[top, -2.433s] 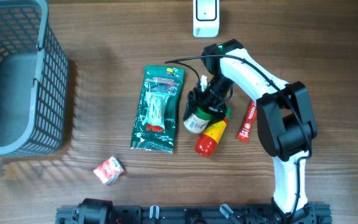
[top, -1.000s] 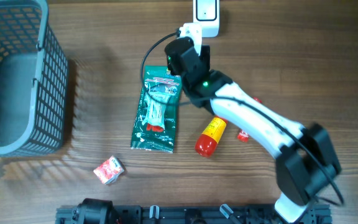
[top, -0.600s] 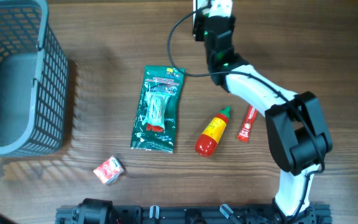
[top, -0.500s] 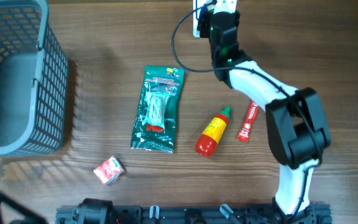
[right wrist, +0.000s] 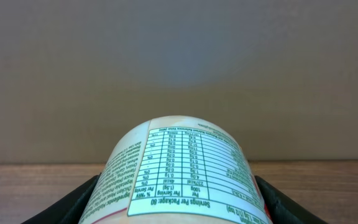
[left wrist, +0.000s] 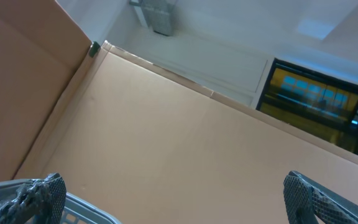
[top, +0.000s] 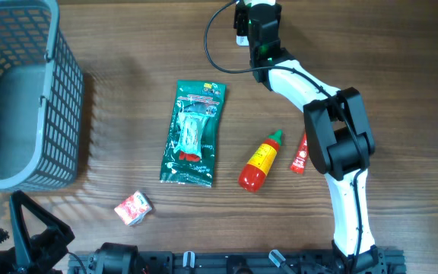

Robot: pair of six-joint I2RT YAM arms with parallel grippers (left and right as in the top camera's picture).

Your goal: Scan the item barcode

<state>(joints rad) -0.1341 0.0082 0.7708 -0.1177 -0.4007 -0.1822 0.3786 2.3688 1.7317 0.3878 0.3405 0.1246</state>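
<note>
Bright, even light on the table, with soft shadows.

From above, the wood table (top: pixel 128 46) is well lit. The basket (top: pixel 21 99) throws a faint grid shadow toward 4 o'clock, and the green packet (top: pixel 192 133) has small shiny spots. The left wrist view looks up at a bright ceiling light (left wrist: pixel 319 28) at 1 o'clock and a glowing yellow window (left wrist: pixel 319 102) at 3 o'clock, a bit blurry. Up close, the label on the jar (right wrist: pixel 179 171) is sharp, and a pale glow sits on the dull wall (right wrist: pixel 179 68) at 12 o'clock.

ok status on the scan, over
Left gripper open, clear of the items. Right gripper shut on jar, up at the scanner. Nothing blocking.
</note>
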